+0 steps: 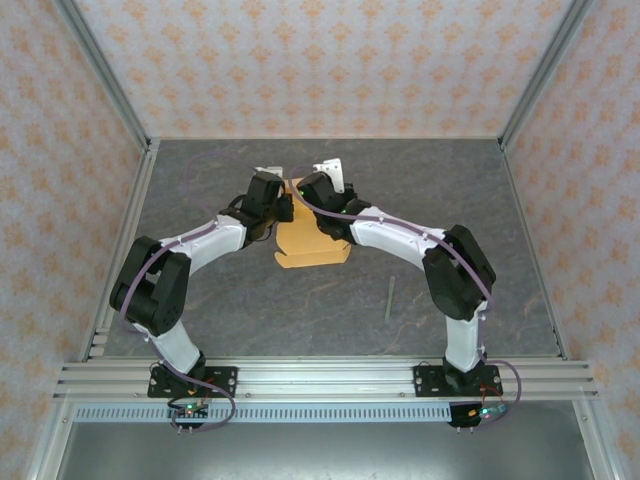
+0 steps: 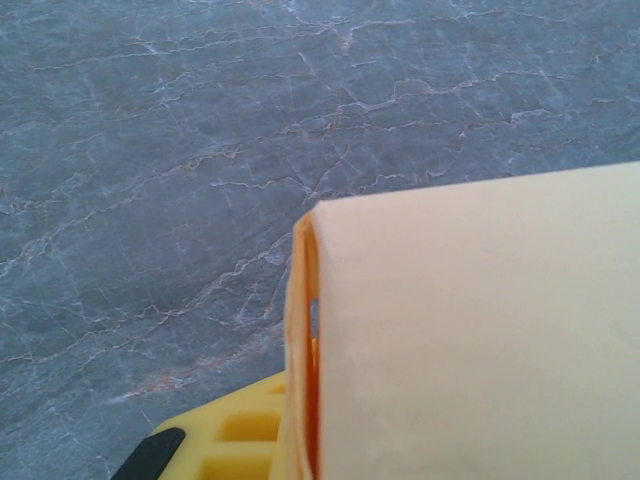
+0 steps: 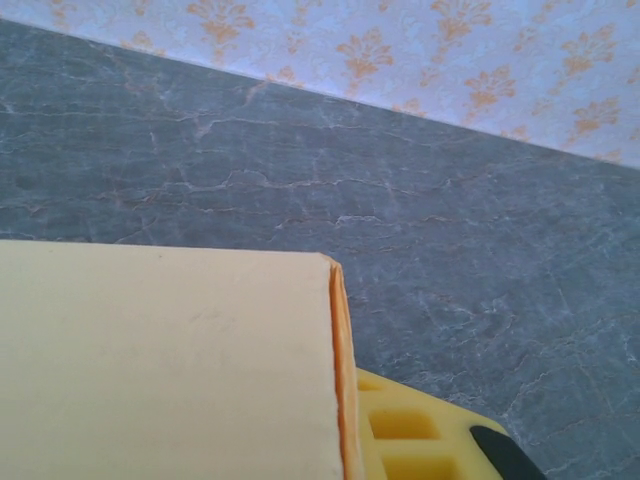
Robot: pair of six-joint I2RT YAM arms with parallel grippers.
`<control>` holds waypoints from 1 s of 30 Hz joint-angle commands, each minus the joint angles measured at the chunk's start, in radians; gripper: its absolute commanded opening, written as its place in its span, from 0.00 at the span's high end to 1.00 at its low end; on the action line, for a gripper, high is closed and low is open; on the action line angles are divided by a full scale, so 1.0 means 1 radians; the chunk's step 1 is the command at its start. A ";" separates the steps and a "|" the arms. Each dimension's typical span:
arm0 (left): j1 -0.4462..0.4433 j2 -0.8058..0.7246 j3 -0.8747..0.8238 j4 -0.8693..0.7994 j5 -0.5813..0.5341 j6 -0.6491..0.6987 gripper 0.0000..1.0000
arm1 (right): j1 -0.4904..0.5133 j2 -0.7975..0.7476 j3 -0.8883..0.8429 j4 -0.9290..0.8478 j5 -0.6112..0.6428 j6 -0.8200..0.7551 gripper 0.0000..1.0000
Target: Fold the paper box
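Reaching over the middle of the table (image 1: 250, 300), we have both arms at the box (image 1: 312, 243), which is partly raised there. Our left gripper (image 1: 283, 208) is pinched almost fully closed on its folded edge. Our right gripper (image 1: 308, 192) sits against the box; its jaws are nearly shut.

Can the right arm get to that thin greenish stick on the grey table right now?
Probably yes: the thin greenish stick lies uncovered on the grey table near that arm's elbow. But the right gripper is at the tan card paper box and would have to leave it.
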 commanded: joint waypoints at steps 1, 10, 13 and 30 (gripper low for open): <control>0.003 -0.027 0.021 -0.037 -0.019 -0.010 1.00 | -0.007 0.025 0.028 -0.053 0.105 0.013 0.86; 0.003 -0.032 0.017 -0.041 -0.026 -0.005 1.00 | -0.007 0.002 0.018 -0.029 0.002 -0.002 0.77; 0.003 -0.029 0.022 -0.047 -0.029 -0.004 1.00 | -0.007 -0.012 0.010 -0.028 -0.039 0.001 0.70; 0.010 0.010 0.118 -0.212 -0.063 0.040 1.00 | -0.007 -0.189 -0.090 -0.090 -0.349 0.110 0.33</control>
